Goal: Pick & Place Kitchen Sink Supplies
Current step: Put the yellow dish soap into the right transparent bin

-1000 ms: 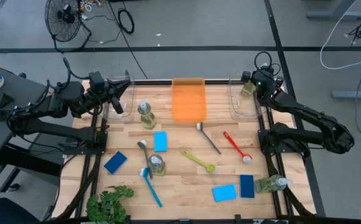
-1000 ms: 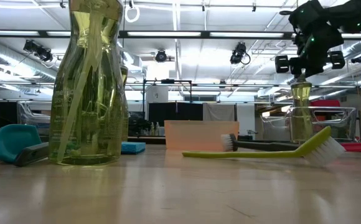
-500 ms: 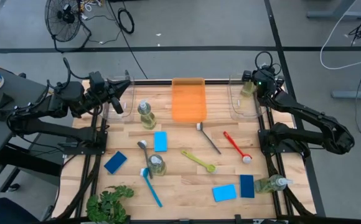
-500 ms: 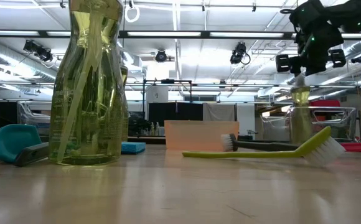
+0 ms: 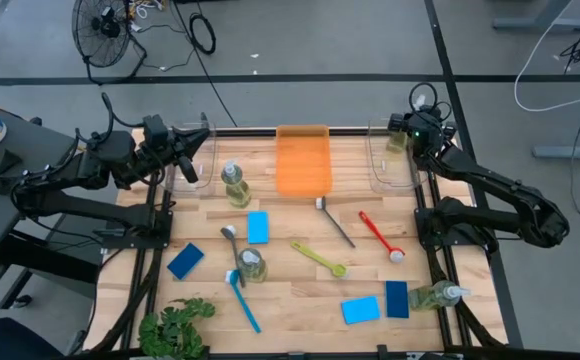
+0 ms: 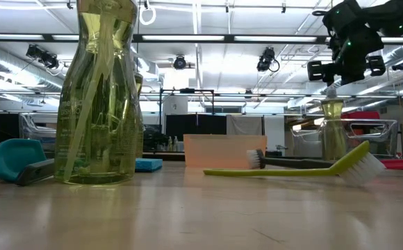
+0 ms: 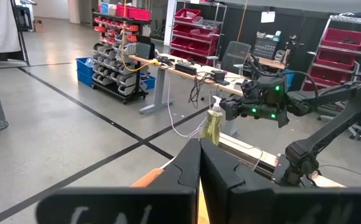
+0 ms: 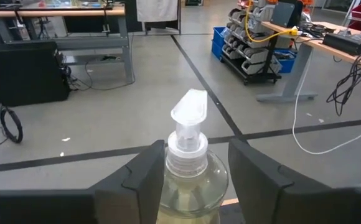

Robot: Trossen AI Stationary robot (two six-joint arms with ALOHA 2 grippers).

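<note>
Your right tool [image 8: 190,171] has just spread its fingers off the pump bottle [image 8: 188,163], which now stands in the clear bin [image 5: 391,165] at the worktop's far right corner: the fingers are still either side of its neck. Your left tool [image 7: 199,163] waits closed.

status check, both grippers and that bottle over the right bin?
Right gripper open, fingers either side of the pump bottle neck, over the right clear bin. Left gripper shut, parked by the left bin. Nothing in the way.
</note>
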